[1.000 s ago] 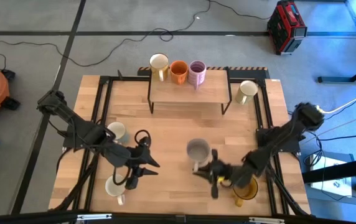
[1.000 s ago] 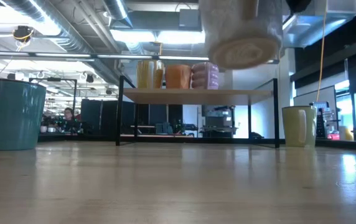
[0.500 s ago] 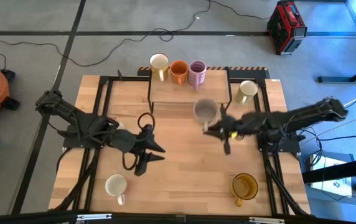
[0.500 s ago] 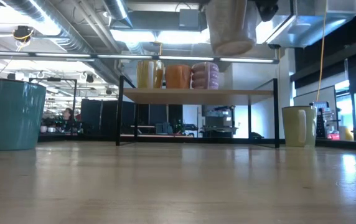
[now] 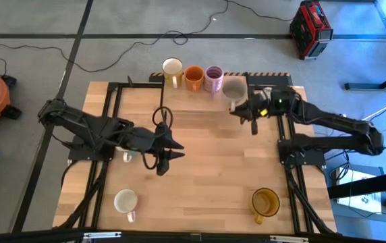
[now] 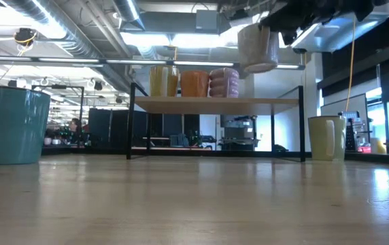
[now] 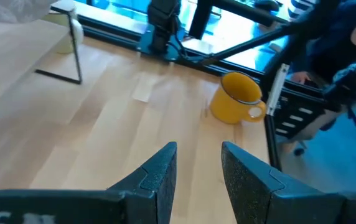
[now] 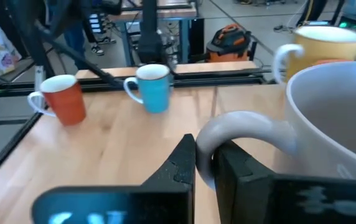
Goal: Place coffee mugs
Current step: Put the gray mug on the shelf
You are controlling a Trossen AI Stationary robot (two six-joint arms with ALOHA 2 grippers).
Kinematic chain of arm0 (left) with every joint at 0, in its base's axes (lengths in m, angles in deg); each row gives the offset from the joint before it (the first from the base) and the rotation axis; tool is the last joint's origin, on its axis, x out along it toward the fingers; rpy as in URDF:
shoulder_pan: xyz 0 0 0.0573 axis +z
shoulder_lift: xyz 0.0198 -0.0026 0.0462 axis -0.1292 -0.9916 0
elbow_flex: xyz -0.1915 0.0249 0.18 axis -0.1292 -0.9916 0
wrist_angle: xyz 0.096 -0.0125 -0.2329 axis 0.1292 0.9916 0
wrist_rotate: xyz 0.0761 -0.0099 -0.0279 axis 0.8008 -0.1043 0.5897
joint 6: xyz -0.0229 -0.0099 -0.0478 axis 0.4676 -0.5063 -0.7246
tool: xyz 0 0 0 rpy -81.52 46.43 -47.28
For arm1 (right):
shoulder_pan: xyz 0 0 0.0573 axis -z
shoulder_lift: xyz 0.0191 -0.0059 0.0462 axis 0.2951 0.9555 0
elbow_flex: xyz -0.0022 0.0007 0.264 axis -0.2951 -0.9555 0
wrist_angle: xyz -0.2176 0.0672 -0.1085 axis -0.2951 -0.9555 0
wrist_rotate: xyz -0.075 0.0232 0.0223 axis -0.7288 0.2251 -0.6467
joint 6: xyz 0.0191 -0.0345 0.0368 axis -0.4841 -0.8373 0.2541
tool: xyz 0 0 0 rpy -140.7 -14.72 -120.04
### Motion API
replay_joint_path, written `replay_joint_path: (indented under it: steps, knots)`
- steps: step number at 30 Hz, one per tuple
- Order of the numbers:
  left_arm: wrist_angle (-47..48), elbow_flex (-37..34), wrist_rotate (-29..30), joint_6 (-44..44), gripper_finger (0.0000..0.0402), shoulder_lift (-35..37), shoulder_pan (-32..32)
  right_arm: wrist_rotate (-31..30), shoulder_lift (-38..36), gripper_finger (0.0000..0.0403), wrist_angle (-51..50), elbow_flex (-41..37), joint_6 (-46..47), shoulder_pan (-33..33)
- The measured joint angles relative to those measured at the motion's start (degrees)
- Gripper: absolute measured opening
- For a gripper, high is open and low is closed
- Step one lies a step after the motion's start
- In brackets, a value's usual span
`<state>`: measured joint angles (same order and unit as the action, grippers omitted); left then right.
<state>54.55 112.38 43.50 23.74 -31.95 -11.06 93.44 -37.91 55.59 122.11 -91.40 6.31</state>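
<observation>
My right gripper [image 5: 239, 106] is shut on a grey mug [image 5: 234, 88] and holds it over the right end of the wooden shelf [image 5: 179, 102], beside the lilac mug [image 5: 214, 78]. The orange mug [image 5: 193, 77] and a cream mug [image 5: 172, 67] stand on the shelf too. In the low view the grey mug [image 6: 257, 47] hangs higher than the shelf top [image 6: 181, 102]. My left gripper [image 5: 172, 156] is open over the table's middle, left of centre, touching nothing. An amber mug [image 5: 265, 201] stands on its base at the near right. My right gripper pinches the grey mug's handle [image 8: 240, 124] between its two fingers [image 8: 184, 163], coming level from the table's right and near side. The mug sits upright with its mouth up. It is lifted clear of both shelf and table.
A cream mug [image 5: 268, 98] stands on the table right of the shelf. A white mug [image 5: 125, 200] stands near the left near corner, and another mug [image 5: 127, 156] is partly hidden under my left arm. The table's middle and near middle are bare wood.
My right gripper has carried the grey mug from the table's near middle up and toward the far edge, to beside the lilac mug at the shelf's right end. My left gripper has moved from near the white mug toward the far edge and a little right.
</observation>
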Motion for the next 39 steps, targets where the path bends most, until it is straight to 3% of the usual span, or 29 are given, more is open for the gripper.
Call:
replay_joint_path:
  steps: [12,20,39]
  knots:
    - [0.02,0.0,-2.8,4.03,0.0121,0.0,5.24,20.2,4.94,0.0012,0.22,0.04,-4.58,21.48]
    - [-0.26,-0.02,-5.92,4.68,0.0121,0.0,7.78,28.32,12.64,0.0012,4.93,0.06,-6.94,28.56]
    - [-0.33,-0.02,-7.58,4.74,0.0121,-0.02,9.38,31.77,20.79,0.0012,6.51,0.31,-11.78,32.09]
